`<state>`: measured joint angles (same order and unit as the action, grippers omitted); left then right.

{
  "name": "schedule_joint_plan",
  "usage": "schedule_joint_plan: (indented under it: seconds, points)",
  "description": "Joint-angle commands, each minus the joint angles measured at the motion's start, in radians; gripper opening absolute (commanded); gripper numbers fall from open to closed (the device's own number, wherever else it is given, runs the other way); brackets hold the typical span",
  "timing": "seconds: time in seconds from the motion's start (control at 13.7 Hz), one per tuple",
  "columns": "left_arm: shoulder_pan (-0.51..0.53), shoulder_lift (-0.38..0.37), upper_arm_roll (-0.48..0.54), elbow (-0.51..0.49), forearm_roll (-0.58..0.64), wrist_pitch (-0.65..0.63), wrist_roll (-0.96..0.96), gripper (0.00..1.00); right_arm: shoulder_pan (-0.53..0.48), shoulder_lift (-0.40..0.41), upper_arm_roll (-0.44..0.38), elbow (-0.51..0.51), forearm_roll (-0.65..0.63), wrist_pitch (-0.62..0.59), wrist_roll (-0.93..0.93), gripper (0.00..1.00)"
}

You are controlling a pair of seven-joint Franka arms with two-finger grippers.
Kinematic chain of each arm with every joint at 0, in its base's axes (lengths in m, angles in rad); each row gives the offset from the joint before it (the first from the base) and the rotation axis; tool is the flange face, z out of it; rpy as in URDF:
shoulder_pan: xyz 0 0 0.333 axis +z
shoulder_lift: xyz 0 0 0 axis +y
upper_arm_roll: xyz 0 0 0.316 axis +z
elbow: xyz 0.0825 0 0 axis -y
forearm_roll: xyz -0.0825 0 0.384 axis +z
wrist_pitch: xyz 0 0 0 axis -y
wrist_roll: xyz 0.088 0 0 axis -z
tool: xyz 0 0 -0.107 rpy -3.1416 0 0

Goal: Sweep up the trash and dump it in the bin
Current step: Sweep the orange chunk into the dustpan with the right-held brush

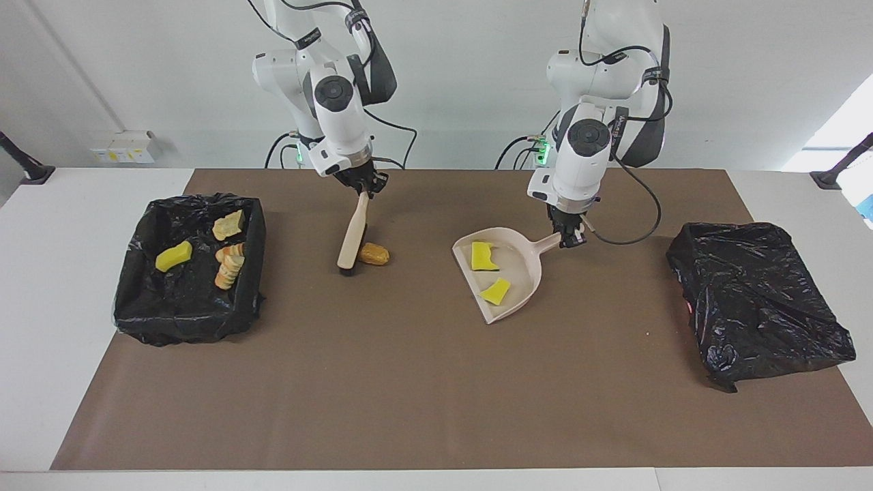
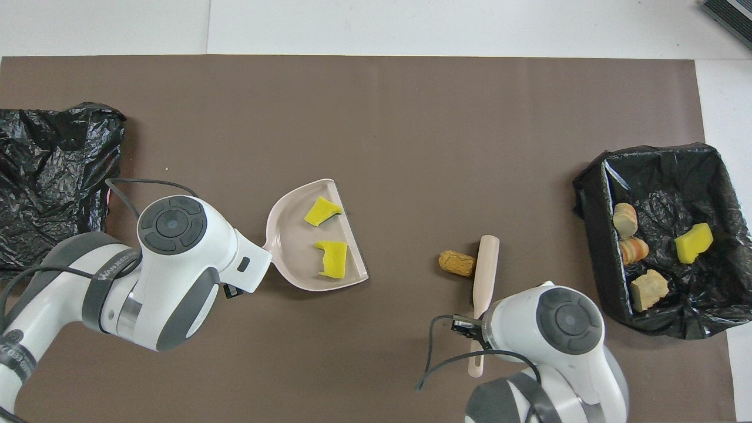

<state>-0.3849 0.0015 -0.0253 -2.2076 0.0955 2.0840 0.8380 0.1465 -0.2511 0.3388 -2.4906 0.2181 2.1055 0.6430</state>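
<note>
My right gripper (image 1: 365,189) is shut on the handle of a beige brush (image 1: 353,235) (image 2: 486,267). The brush's dark bristles rest on the mat against a brown bun-like lump of trash (image 1: 374,254) (image 2: 457,263), on the lump's side toward the bin. My left gripper (image 1: 571,236) is shut on the handle of the beige dustpan (image 1: 522,262) (image 2: 288,235), which lies flat on the mat. Two yellow sponge pieces (image 1: 483,256) (image 1: 496,292) lie in the pan. The black-lined bin (image 1: 256,232) (image 2: 594,217) at the right arm's end holds a yellow sponge piece (image 2: 693,242) and tan chunks (image 2: 633,249).
A crumpled black plastic bag (image 1: 757,300) (image 2: 53,170) covers something at the left arm's end of the table. A brown mat (image 1: 409,382) covers the table between bin and bag.
</note>
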Motion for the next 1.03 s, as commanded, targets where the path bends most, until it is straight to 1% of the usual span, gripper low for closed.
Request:
schedule_joint_plan:
  seconds: [0.0,0.15,0.22,0.29,0.37,0.44,0.51,0.59,0.66,0.81,0.95]
  points:
    - [0.006,-0.028,-0.001,-0.034,-0.013,0.028,-0.007,0.0,0.079,0.11,0.005,0.057,0.015,0.057,0.093,0.0]
    - [0.006,-0.028,-0.001,-0.034,-0.013,0.028,-0.007,0.0,0.154,0.194,0.005,0.132,-0.003,0.065,0.095,0.0]
    - [0.008,-0.028,-0.001,-0.034,-0.013,0.028,-0.007,0.0,0.168,0.24,0.006,0.18,-0.008,0.064,0.089,0.0]
    - [0.008,-0.028,-0.001,-0.034,-0.013,0.028,-0.007,0.0,0.214,0.286,0.006,0.235,-0.006,0.06,0.086,0.0]
    - [0.008,-0.028,-0.001,-0.034,-0.013,0.028,-0.007,0.0,0.237,0.327,0.006,0.284,-0.011,0.056,0.083,0.0]
    - [0.006,-0.028,-0.001,-0.034,-0.013,0.028,-0.007,0.0,0.251,0.347,0.008,0.317,-0.019,0.051,0.06,0.0]
    - [0.008,-0.028,-0.001,-0.034,-0.013,0.028,-0.007,0.0,0.28,0.36,0.008,0.338,-0.022,0.05,-0.003,0.0]
    - [0.008,-0.028,-0.001,-0.034,-0.013,0.028,-0.005,0.0,0.288,0.368,0.008,0.358,-0.011,0.054,-0.1,0.0]
    - [0.008,-0.028,-0.001,-0.034,-0.013,0.028,-0.007,0.0,0.289,0.381,0.009,0.375,0.004,0.065,-0.156,0.0]
    - [0.008,-0.028,-0.001,-0.034,-0.013,0.027,-0.007,0.0,0.289,0.403,0.009,0.416,0.049,0.064,-0.201,0.0]
    - [0.008,-0.028,-0.001,-0.034,-0.014,0.027,-0.007,0.0,0.277,0.389,0.008,0.415,0.05,0.035,-0.204,0.0]
